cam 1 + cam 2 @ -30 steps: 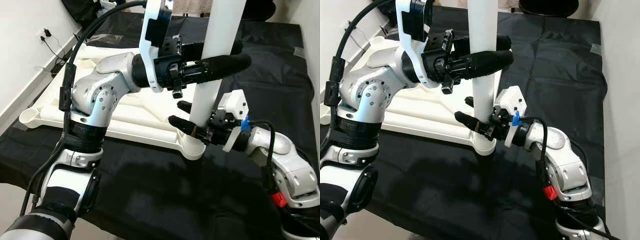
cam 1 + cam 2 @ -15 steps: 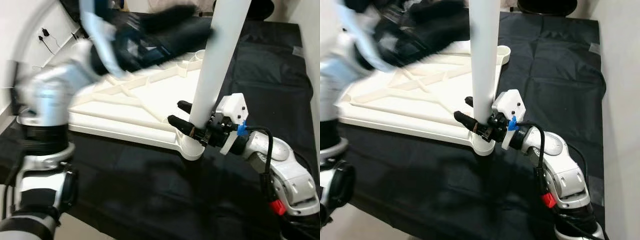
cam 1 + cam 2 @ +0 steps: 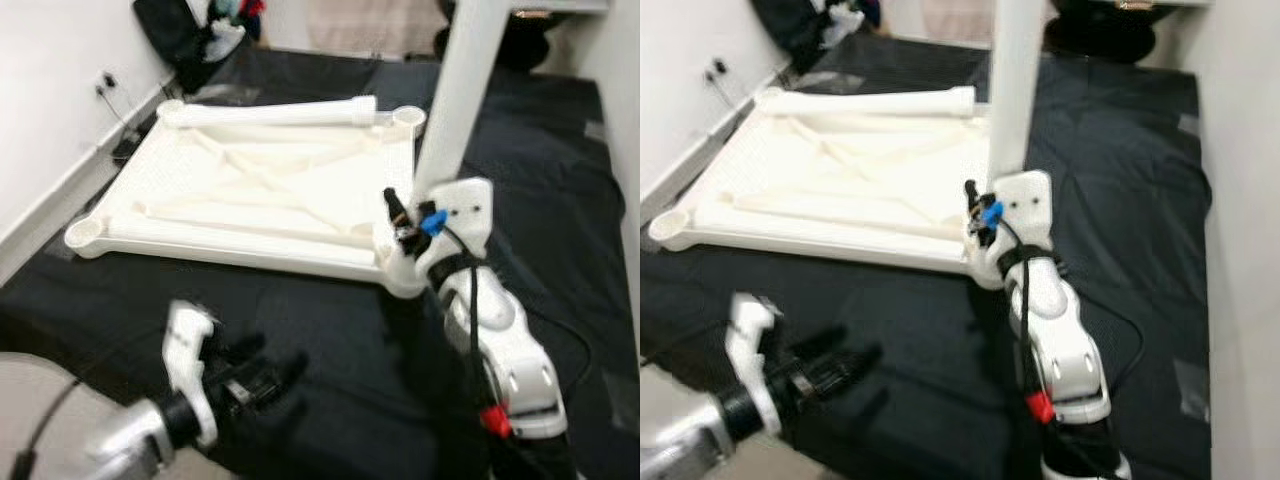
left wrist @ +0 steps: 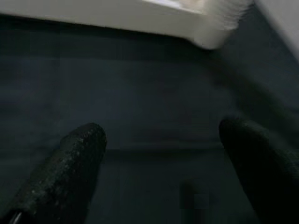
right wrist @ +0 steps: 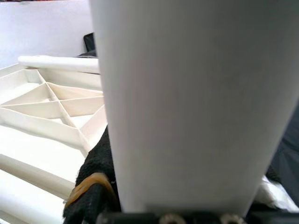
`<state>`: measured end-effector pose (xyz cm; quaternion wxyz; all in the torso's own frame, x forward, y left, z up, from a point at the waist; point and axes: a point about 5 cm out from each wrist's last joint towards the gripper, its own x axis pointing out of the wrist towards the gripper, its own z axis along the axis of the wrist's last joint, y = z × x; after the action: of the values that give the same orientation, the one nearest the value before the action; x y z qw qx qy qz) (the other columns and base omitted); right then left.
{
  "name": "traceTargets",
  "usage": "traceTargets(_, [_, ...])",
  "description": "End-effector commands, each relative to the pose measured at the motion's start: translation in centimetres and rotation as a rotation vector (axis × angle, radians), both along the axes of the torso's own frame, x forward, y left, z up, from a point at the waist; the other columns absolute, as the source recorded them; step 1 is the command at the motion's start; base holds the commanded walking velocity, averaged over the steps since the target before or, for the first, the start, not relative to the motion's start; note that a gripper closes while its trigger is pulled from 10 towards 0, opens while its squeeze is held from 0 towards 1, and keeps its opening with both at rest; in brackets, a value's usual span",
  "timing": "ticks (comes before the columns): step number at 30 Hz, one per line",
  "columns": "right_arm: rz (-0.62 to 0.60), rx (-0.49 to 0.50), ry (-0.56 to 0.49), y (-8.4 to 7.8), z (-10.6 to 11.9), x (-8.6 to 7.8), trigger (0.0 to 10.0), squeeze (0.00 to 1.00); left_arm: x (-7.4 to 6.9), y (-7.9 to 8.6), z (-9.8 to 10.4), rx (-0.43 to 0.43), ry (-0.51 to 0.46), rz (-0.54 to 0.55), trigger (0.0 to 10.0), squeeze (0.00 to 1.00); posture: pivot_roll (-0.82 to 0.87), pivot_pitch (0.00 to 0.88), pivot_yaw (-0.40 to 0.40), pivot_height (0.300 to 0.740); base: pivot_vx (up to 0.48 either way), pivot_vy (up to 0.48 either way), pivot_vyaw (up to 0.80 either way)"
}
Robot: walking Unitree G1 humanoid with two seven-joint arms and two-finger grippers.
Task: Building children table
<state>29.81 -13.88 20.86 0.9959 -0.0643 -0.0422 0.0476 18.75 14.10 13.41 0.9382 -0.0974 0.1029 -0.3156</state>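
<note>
The white children's table top [image 3: 250, 190] lies upside down on a black cloth. One white leg [image 3: 462, 90] stands upright in its near right corner socket [image 3: 400, 275]. My right gripper [image 3: 398, 213] is shut on this leg just above the socket; in the right wrist view the leg [image 5: 196, 102] sits between the black fingers [image 5: 93, 186]. A second white leg [image 3: 270, 112] lies along the top's far edge. Down at the near left, my left gripper [image 3: 840, 362] hangs open over the cloth, apart from the table; the left wrist view has its fingers [image 4: 60, 172] spread wide.
The black cloth [image 3: 330, 350] covers the floor around the table top. A white wall with a socket [image 3: 103, 80] runs along the left. Dark bags [image 3: 185, 30] stand at the far back. Open sockets sit at the near left [image 3: 85, 235] and far corners [image 3: 408, 117].
My left gripper let go of the upright leg's upper part and swung down to the near left. The camera view also shifted. The right gripper stays on the leg's base.
</note>
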Motion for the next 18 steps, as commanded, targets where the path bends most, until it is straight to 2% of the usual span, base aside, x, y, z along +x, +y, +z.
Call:
traceTargets(1, [-0.028, -0.061, 0.267, -0.6, -5.4, -0.2, 10.0, 0.0, 0.4, 0.6, -0.2, 0.014, -0.01, 0.099, 10.0, 0.0, 0.01, 0.134, 0.035, 0.74, 0.0, 0.0, 0.0])
traceTargets(3, [0.0, -0.057, 0.275, -0.2, -5.7, -0.5, 10.0, 0.0, 1.0, 1.5, 0.2, -0.035, -0.012, 0.173, 10.0, 0.0, 0.0, 0.121, 0.037, 0.74, 0.0, 0.0, 0.0])
traceTargets(5, [0.02, -0.079, 0.277, -0.1, -5.9, -0.6, 10.0, 0.0, 1.1, 1.6, 0.2, -0.053, -0.015, 0.186, 10.0, 0.0, 0.0, 0.114, 0.038, 0.74, 0.0, 0.0, 0.0])
traceTargets(6, [0.054, -0.06, 0.261, -0.1, -5.8, -0.5, 10.0, 0.0, 1.2, 1.5, 0.2, -0.062, -0.027, 0.181, 10.0, 0.0, 0.0, 0.106, 0.037, 0.74, 0.0, 0.0, 0.0])
traceTargets(8, [0.177, -0.018, 0.227, 0.3, -5.4, -0.4, 10.0, 0.0, 0.9, 0.9, 0.0, -0.042, -0.081, 0.19, 10.0, 0.0, 0.0, 0.099, 0.037, 0.74, 0.0, 0.0, 0.0])
traceTargets(10, [0.205, -0.004, 0.217, 0.4, -5.3, -0.3, 10.0, 0.0, 0.8, 0.8, 0.0, -0.033, -0.095, 0.193, 10.0, 0.0, 0.0, 0.099, 0.037, 0.74, 0.0, 0.0, 0.0])
traceTargets(11, [0.263, 0.015, 0.194, 0.3, -4.9, -0.2, 10.0, 1.0, 0.8, 0.7, -0.1, -0.026, -0.107, 0.193, 10.0, 0.0, -0.01, 0.095, 0.038, 0.74, 0.0, 0.0, 0.0])
traceTargets(12, [0.325, 0.037, 0.168, 0.1, -4.3, 0.0, 10.0, 1.0, 0.9, 0.6, -0.1, -0.016, -0.126, 0.201, 10.0, 0.0, 0.0, 0.099, 0.039, 0.74, 0.0, 0.0, 0.0])
traceTargets(13, [0.325, 0.037, 0.168, 0.1, -4.3, 0.0, 10.0, 1.0, 0.9, 0.6, -0.1, -0.016, -0.126, 0.201, 10.0, 0.0, 0.0, 0.099, 0.039, 0.74, 0.0, 0.0, 0.0])
traceTargets(16, [0.452, 0.025, 0.121, -1.2, -2.9, 0.3, 10.0, 1.0, 0.8, 0.4, 0.1, 0.02, -0.176, 0.243, 10.0, 0.0, 0.01, 0.115, 0.037, 0.74, 0.0, 0.0, 0.0])
traceTargets(18, [0.483, 0.016, 0.121, -1.7, -2.7, 0.4, 10.0, 1.0, 0.8, 0.4, 0.2, 0.03, -0.184, 0.261, 10.0, 0.0, 0.01, 0.124, 0.034, 0.74, 0.0, 0.0, 0.0])
